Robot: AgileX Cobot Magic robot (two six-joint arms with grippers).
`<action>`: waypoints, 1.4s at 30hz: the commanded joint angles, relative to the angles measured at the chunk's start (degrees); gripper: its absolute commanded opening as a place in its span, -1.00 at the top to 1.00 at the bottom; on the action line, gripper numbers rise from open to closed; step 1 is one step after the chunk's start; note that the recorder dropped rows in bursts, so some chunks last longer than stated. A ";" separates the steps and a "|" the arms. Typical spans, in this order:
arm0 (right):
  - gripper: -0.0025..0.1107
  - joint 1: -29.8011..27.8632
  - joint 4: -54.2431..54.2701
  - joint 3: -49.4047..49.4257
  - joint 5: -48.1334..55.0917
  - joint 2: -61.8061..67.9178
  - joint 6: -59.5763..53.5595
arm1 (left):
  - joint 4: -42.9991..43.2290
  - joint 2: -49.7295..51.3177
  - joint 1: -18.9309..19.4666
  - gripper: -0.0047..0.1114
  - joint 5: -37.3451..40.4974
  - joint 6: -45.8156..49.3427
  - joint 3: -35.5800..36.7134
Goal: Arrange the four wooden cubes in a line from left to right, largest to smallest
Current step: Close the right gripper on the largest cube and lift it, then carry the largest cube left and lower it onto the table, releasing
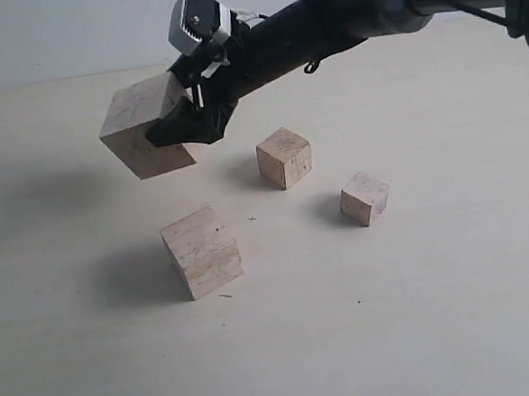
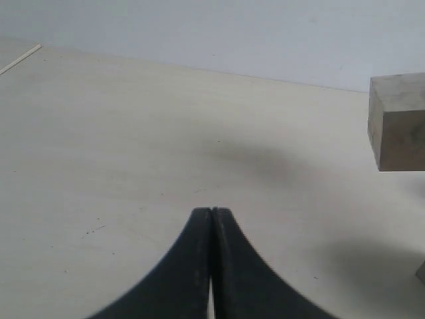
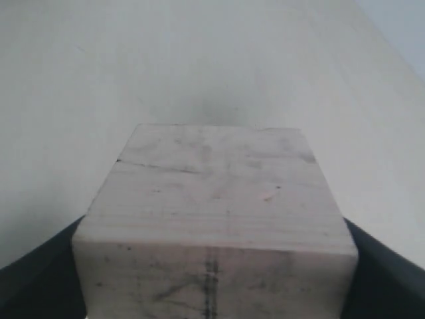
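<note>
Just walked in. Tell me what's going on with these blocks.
The right pincer grips the largest cube, tilted, in the air above the table. The other three sit apart on it, not yet lined up: the second-largest cube in front, the medium cube behind, the smallest cube furthest right. The left pincer is shut and empty.

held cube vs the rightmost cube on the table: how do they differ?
The held cube hangs tilted above the table, clamped in the right end effector; the rightmost cube sits flat on the table, untouched. The held cube looks clearly larger than the rightmost cube. Both are pale bare wood.
</note>
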 commanded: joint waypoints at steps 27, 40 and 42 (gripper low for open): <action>0.96 11.37 -6.27 -0.23 4.71 0.55 13.91 | 0.09 -0.31 -0.35 0.92 -0.38 0.16 0.18; 0.96 11.78 -19.66 -0.23 4.06 1.66 20.08 | 0.09 -0.31 -0.35 0.92 -0.38 0.16 0.18; 0.96 11.02 -19.87 -0.23 3.10 1.66 21.42 | 0.09 -0.31 -0.35 0.92 -0.38 0.16 0.18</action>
